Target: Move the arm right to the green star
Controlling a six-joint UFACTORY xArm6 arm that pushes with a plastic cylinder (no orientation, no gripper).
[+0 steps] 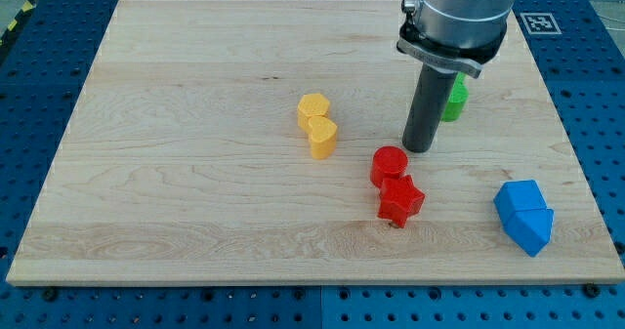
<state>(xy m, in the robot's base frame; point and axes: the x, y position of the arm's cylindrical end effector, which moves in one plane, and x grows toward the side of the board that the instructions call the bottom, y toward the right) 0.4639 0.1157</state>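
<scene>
The arm's grey housing is filling the view's top right, cut off by the upper edge, and the dark rod is dropping from it to the wooden board [195, 173]. My tip [419, 150] is resting on the board just above and to the view's right of the red cylinder [389, 164], close to it but seemingly not touching. There is no hand on this arm, only the plain rod, so nothing is opening or closing and nothing is being held. The green block [455, 99], the task's thing, is sitting just to the view's right of the rod, higher up than the tip; the rod and its collar are hiding most of it, so only a sliver is showing and its star shape cannot be made out. Whether the rod is touching it cannot be told. Below the cylinder a red star [400, 201] is lying against it. Well to the view's left, two yellow blocks [317, 124] are sitting pressed together, their exact shapes hard to read. Near the board's lower right corner, two blue blocks [524, 215] are huddling together, the seam between them faint.
</scene>
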